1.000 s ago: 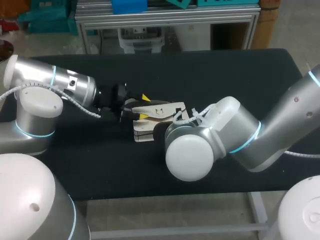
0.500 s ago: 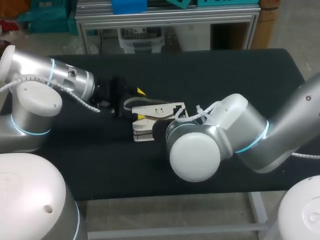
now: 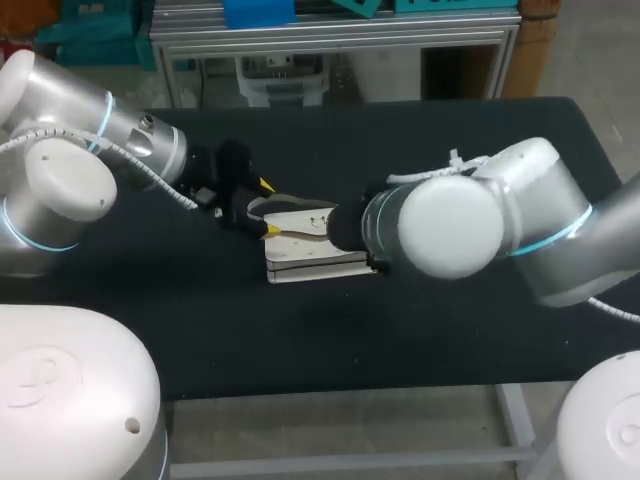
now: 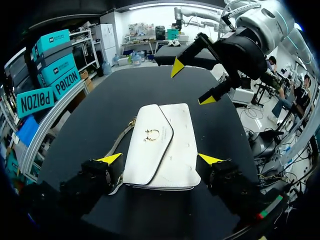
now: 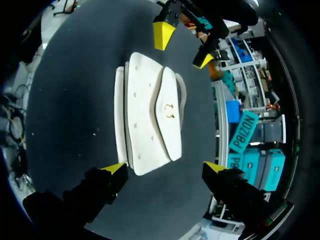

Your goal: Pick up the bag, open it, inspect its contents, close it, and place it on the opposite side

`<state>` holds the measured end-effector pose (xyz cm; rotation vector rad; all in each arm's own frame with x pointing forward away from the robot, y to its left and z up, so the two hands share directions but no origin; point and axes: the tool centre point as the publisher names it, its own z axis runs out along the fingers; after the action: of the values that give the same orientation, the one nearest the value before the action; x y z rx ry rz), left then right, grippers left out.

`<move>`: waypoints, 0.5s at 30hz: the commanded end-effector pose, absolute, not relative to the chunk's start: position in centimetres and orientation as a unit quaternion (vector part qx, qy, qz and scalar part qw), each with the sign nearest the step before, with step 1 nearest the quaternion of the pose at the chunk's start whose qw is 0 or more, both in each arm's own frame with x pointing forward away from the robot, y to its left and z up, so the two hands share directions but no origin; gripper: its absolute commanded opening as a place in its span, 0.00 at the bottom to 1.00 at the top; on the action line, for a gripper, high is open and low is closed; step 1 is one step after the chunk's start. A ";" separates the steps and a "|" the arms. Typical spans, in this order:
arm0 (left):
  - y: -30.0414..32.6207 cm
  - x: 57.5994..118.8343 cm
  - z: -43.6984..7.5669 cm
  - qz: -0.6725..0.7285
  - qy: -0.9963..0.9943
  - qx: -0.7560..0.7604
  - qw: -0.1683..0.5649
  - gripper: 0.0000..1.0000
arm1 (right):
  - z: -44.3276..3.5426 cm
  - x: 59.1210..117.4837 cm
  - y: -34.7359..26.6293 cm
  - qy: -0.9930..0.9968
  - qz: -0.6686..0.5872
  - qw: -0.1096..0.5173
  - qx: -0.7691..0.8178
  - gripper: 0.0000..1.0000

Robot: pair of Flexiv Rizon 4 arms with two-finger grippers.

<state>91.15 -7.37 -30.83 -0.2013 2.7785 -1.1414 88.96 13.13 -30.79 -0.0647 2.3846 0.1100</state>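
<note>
A white bag [image 3: 305,252] lies flat on the black table, its flap down over a gold clasp [image 4: 151,133]. A thin strap [image 4: 120,142] trails along one side. My left gripper [image 3: 268,208] stands open at the bag's left end. In the left wrist view its gripper [image 4: 160,159] has a finger on either side of the bag's near end, not touching it. My right gripper [image 5: 165,167] is open too, just over the opposite end of the bag [image 5: 147,117]. Each wrist view shows the other gripper open beyond the bag: the right gripper [image 4: 192,84] and the left gripper [image 5: 182,47]. In the head view my right arm's wrist hides its fingers.
The black table [image 3: 450,330] carries only the bag. Its front edge [image 3: 330,388] runs close below the arms. My right arm's bulky elbow [image 3: 450,225] hangs over the table right of the bag.
Both grippers have opened wide and let go of the bag. The left one drew back to the left, the right arm swung up and to the right. The bag stayed flat.
</note>
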 end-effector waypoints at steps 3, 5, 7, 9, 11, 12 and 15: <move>-6.6 91.6 -30.8 -0.327 0.939 -0.098 0.046 1.00 | -28.9 90.7 12.7 0.966 0.084 0.237 -0.055 1.00; -6.3 91.8 -31.0 -0.319 0.941 -0.109 0.037 1.00 | -28.6 91.3 12.9 0.973 0.070 0.213 -0.054 1.00; -5.9 92.0 -31.1 -0.313 0.941 -0.123 0.027 1.00 | -28.4 91.9 13.0 0.979 0.072 0.181 -0.056 1.00; -5.6 92.1 -31.3 -0.312 0.940 -0.134 0.019 1.00 | -28.3 92.4 13.0 0.984 0.065 0.158 -0.053 1.00; -5.3 92.1 -31.3 -0.312 0.938 -0.149 0.011 1.00 | -28.2 92.8 13.0 0.988 0.058 0.137 -0.044 1.00; -5.1 92.1 -31.3 -0.310 0.937 -0.159 0.008 1.00 | -28.1 93.0 13.0 0.989 0.058 0.125 -0.046 1.00; -4.7 92.0 -31.2 -0.306 0.933 -0.189 0.006 1.00 | -27.9 93.3 12.5 0.993 0.056 0.103 -0.034 1.00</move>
<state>92.15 -4.75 -31.40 -0.5727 2.9164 -0.9877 92.88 12.17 -28.47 -0.0779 2.6489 0.2037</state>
